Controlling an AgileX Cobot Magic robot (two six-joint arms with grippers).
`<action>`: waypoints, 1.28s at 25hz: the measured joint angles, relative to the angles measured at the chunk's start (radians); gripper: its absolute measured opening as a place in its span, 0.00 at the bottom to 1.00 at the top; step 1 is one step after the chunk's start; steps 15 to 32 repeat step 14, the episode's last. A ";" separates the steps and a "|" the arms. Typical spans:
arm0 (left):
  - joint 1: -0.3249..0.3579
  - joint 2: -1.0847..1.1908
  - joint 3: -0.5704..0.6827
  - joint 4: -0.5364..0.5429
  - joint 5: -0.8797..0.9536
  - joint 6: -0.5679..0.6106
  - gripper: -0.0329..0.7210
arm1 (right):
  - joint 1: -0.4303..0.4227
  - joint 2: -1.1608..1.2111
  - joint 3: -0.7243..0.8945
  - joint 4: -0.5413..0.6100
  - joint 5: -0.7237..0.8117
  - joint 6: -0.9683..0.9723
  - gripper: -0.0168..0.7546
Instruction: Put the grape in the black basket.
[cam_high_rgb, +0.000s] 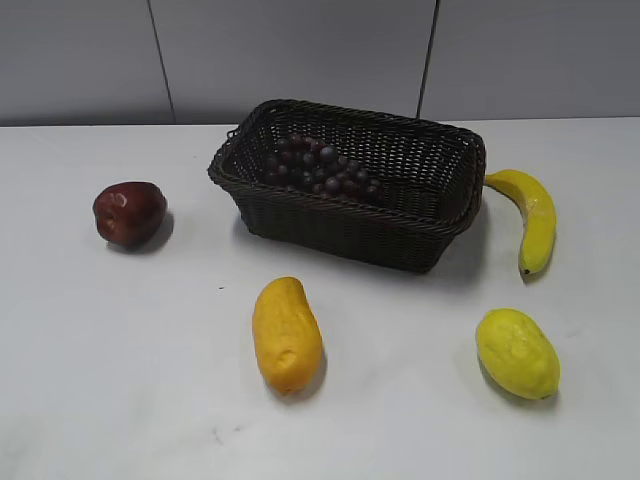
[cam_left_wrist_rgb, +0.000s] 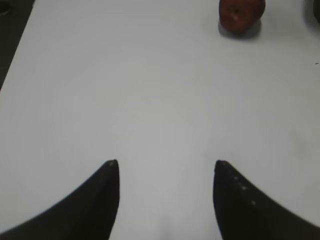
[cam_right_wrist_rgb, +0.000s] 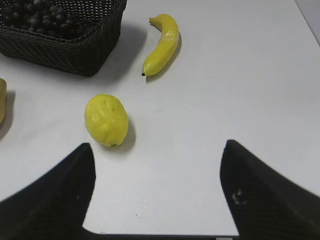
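1. The grape (cam_high_rgb: 322, 167) bunch lies inside the black basket (cam_high_rgb: 350, 235), so your placement looks done.
2. Your left gripper (cam_left_wrist_rgb: 166, 165) is spread wide, empty, over bare table (cam_left_wrist_rgb: 125, 90); apple (cam_left_wrist_rgb: 241, 15) far ahead.
3. Your right gripper (cam_right_wrist_rgb: 157, 147) is also wide apart and empty, parked near the lemon (cam_right_wrist_rgb: 106, 120), clear of the banana (cam_right_wrist_rgb: 162, 42).
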 joint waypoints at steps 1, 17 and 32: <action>0.000 -0.019 0.000 0.000 0.000 0.000 0.78 | 0.000 0.000 0.000 0.000 0.000 0.000 0.79; 0.000 -0.213 0.001 -0.001 0.004 -0.021 0.78 | 0.000 0.000 0.000 0.000 0.000 0.000 0.79; 0.000 -0.213 0.001 -0.001 0.004 -0.021 0.78 | 0.000 0.000 0.000 0.000 0.000 0.000 0.79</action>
